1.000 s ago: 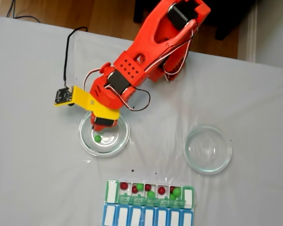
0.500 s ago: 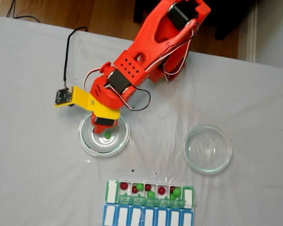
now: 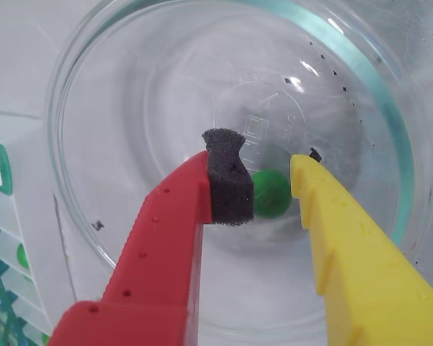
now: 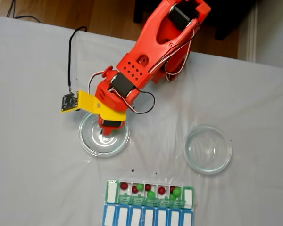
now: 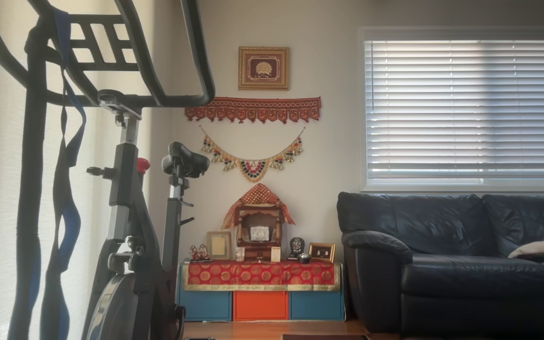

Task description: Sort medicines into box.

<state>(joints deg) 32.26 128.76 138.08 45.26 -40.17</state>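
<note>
Your claw [image 3: 262,182] reached down into the left glass dish [image 3: 72,173] in the wrist view, its jaws parted with a green ball [image 3: 271,193] between them; the black foam pad [image 3: 228,176] on the red finger [image 3: 166,245] sat against the ball's left side, while the yellow finger [image 3: 346,245] stood just to its right, and whether that finger touched it could not be told. The ball rested on the dish floor near the centre. In the fixed view, the orange arm [image 4: 151,47] stretched from the top of the white table [image 4: 28,155] down to the same dish [image 4: 88,143], the claw [image 4: 110,128] over its upper half. To the right, a second glass dish [image 4: 208,149] stood well apart. Below and between the dishes, the green-lidded box [image 4: 112,192] lay with its lids open, red and green balls [image 4: 124,186] in its white compartments, touching a blue-lidded row [image 4: 108,217] at the frame's lower edge.
</note>
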